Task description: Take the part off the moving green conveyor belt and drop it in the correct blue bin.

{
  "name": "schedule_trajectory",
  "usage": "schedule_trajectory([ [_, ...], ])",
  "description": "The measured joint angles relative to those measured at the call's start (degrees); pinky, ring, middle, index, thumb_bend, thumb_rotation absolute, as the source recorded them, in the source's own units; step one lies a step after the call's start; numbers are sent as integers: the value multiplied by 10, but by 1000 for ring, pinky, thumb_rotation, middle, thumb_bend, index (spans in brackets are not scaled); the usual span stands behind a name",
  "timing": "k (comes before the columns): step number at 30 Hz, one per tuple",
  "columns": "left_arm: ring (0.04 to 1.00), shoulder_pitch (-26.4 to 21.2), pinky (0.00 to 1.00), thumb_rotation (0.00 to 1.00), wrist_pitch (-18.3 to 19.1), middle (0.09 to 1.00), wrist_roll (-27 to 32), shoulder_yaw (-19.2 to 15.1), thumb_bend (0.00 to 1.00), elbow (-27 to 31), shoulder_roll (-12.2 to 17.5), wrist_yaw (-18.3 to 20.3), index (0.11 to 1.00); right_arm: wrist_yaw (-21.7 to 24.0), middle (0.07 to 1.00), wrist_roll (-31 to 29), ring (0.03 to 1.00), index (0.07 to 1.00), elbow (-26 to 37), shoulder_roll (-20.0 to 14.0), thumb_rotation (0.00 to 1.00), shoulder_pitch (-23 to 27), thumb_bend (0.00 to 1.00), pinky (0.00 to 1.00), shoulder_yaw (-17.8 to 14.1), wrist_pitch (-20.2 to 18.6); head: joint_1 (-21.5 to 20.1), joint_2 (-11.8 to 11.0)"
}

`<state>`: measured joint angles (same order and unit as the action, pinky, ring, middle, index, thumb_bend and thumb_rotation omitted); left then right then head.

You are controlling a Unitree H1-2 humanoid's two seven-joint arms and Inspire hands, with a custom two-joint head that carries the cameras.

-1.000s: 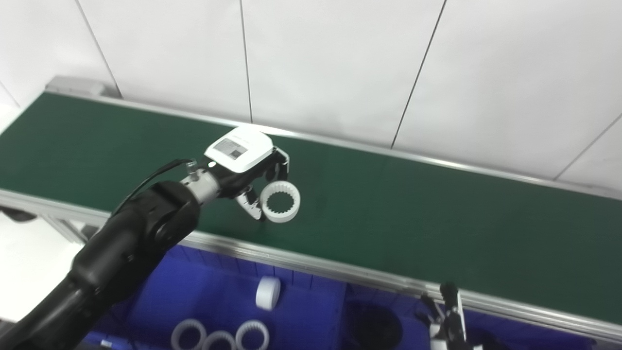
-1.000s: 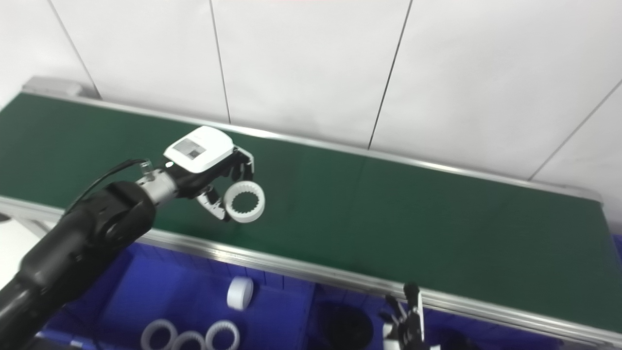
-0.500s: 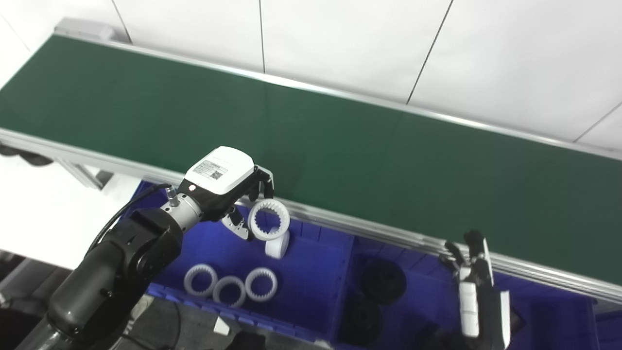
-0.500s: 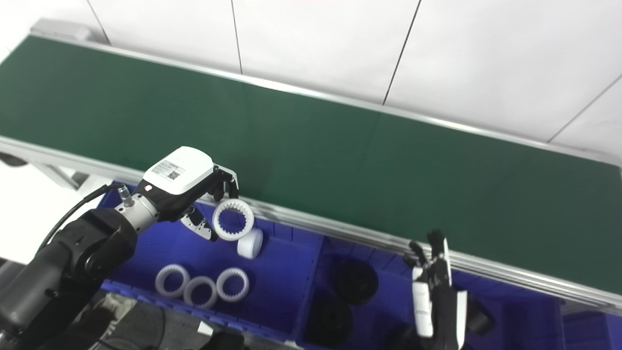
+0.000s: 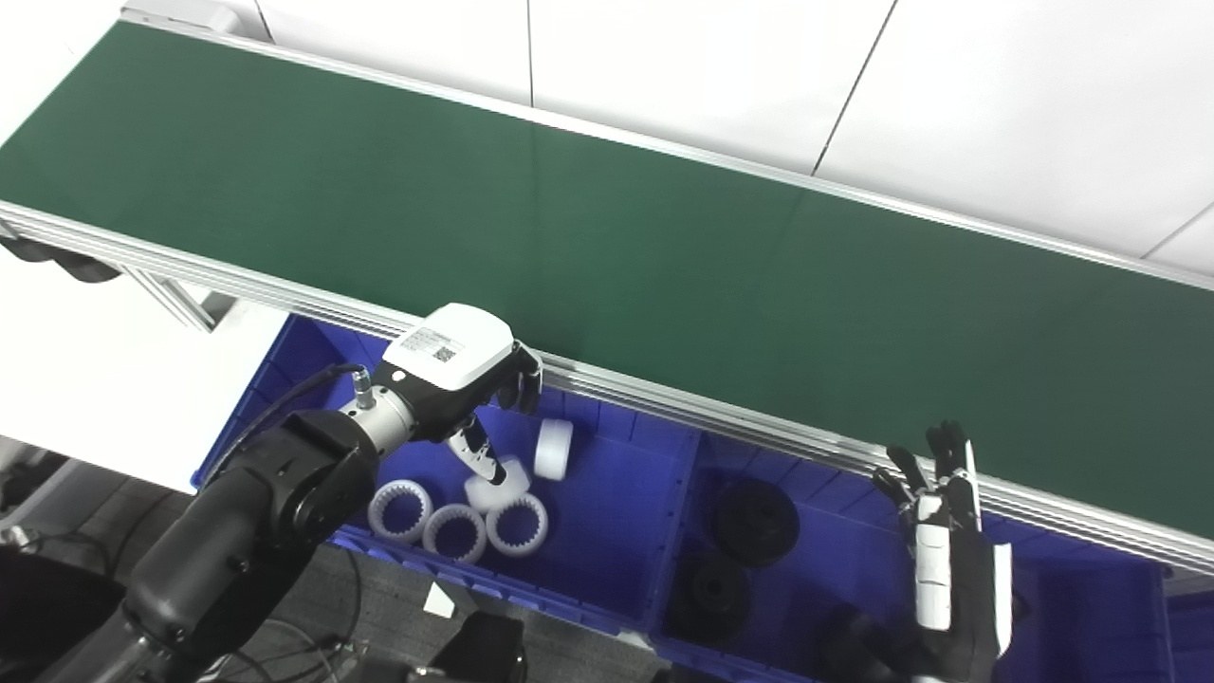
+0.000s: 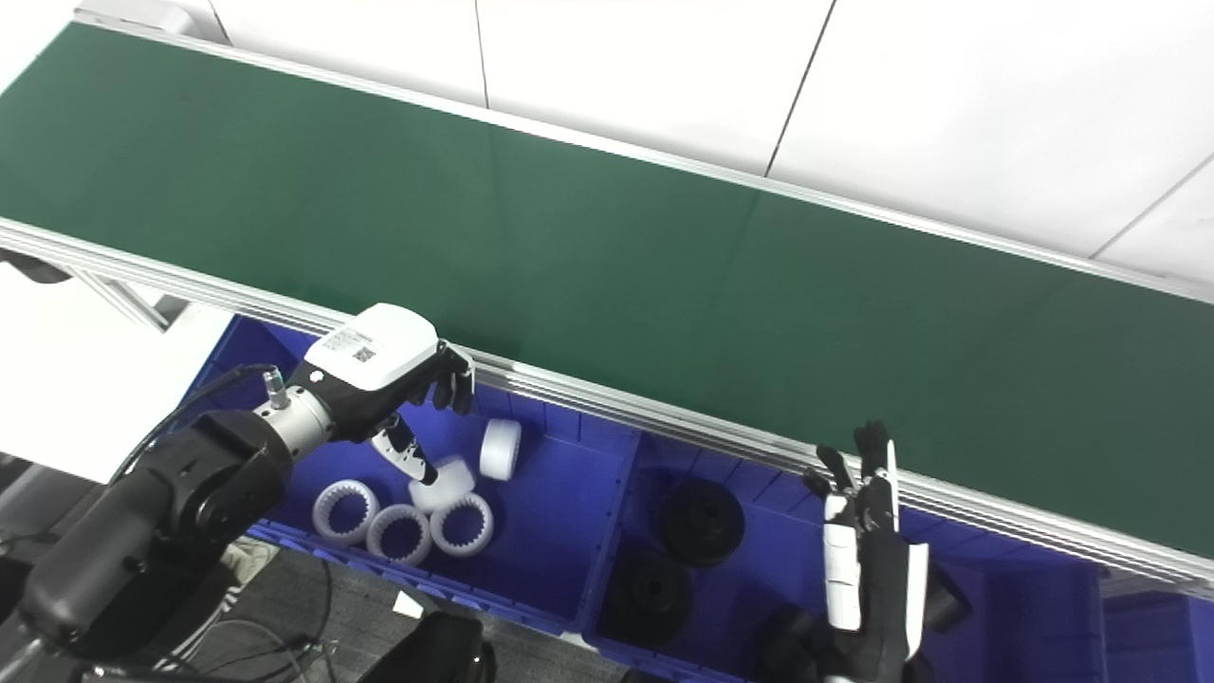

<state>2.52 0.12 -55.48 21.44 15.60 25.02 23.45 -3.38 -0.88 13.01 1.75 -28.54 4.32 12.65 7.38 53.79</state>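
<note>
The white toothed ring [image 5: 503, 486] lies tilted in the left blue bin [image 5: 607, 531], resting against other white rings. My left hand [image 5: 465, 379] hovers just above it with fingers apart and holds nothing; its thumb points down at the ring. My right hand [image 5: 948, 560] is open with fingers spread, low over the right blue bin [image 5: 835, 550]. The green conveyor belt [image 5: 664, 256] runs across the picture with no part on it.
The left bin also holds three white toothed rings [image 5: 453, 531] in a row and a white cylinder [image 5: 553, 448]. The right bin holds two black gears [image 5: 754, 522]. The belt's metal rail [image 5: 664, 408] runs above the bins' far edge.
The left hand carried the ring off the belt, down over the left bin, and let it go; the ring now lies in the bin. The camera has tilted downward.
</note>
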Motion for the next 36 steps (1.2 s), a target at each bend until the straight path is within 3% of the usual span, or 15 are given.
schedule_trajectory([
  [6, 503, 0, 631, 0, -4, 466, 2, 4, 523, -6, 0, 4, 516, 0, 968, 3, 877, 978, 6, 2, 847, -1, 704, 791, 1, -1, -7, -4],
  [7, 537, 0, 641, 42, -4, 532, 3, 4, 522, -6, 0, 7, 503, 0, 967, 6, 876, 979, 6, 2, 847, -2, 706, 789, 0, -1, -7, -4],
  [8, 558, 0, 649, 111, -4, 566, 3, 4, 753, -6, 0, 10, 557, 0, 967, 7, 876, 980, 6, 2, 846, -2, 705, 788, 0, -1, -7, -4],
  [9, 583, 0, 657, 163, -4, 600, 3, 4, 875, -6, 0, 12, 598, 0, 965, 9, 875, 977, 6, 2, 842, -3, 711, 788, 1, -1, -9, -5],
  [11, 609, 0, 665, 238, -6, 632, 3, 5, 988, -5, 1, 14, 649, 0, 964, 11, 876, 977, 6, 3, 848, -3, 717, 786, 0, -1, -11, -7],
  [16, 586, 1, 639, 258, -18, 613, 16, 0, 1000, 1, 1, 16, 642, 0, 962, 18, 872, 974, 6, 5, 849, -4, 713, 785, 2, -1, -25, -12],
  [20, 596, 15, 610, 304, -18, 605, 94, -38, 929, 62, -9, 4, 629, 0, 958, 23, 861, 972, 6, 11, 840, -9, 726, 785, 8, -1, -55, -18],
  [23, 599, 27, 583, 353, 7, 613, 175, -69, 896, 121, -44, -2, 632, -1, 951, 32, 850, 974, 6, 18, 841, -11, 739, 766, 11, -1, -84, -20],
  [25, 611, 48, 534, 367, 57, 630, 245, -88, 876, 182, -87, 1, 640, -4, 950, 45, 841, 975, 6, 26, 837, -11, 727, 741, 14, -1, -103, -22],
  [26, 613, 58, 511, 359, 79, 642, 272, -92, 830, 207, -106, 1, 653, -5, 953, 49, 840, 976, 6, 31, 838, -13, 722, 737, 16, -1, -134, -28],
  [28, 658, 88, 562, 376, 116, 688, 333, -100, 785, 251, -150, -5, 685, -6, 949, 64, 839, 968, 2, 39, 828, -13, 710, 753, 23, -1, -157, -35],
  [32, 754, 151, 656, 465, 157, 798, 405, -106, 721, 256, -233, -42, 799, -7, 950, 76, 850, 968, -16, 57, 816, -11, 688, 778, 38, -1, -183, -44],
  [33, 769, 165, 671, 489, 162, 819, 411, -107, 703, 252, -253, -56, 823, -9, 953, 79, 851, 970, -19, 62, 819, -12, 687, 778, 41, -1, -207, -54],
  [34, 838, 182, 756, 494, 163, 885, 417, -107, 642, 242, -279, -76, 876, -15, 952, 86, 844, 970, -23, 67, 829, -12, 680, 764, 44, 0, -207, -54],
  [36, 906, 202, 838, 478, 157, 944, 426, -107, 585, 198, -317, -111, 928, -25, 954, 101, 842, 970, -38, 74, 834, -8, 679, 759, 49, 1, -262, -76],
])
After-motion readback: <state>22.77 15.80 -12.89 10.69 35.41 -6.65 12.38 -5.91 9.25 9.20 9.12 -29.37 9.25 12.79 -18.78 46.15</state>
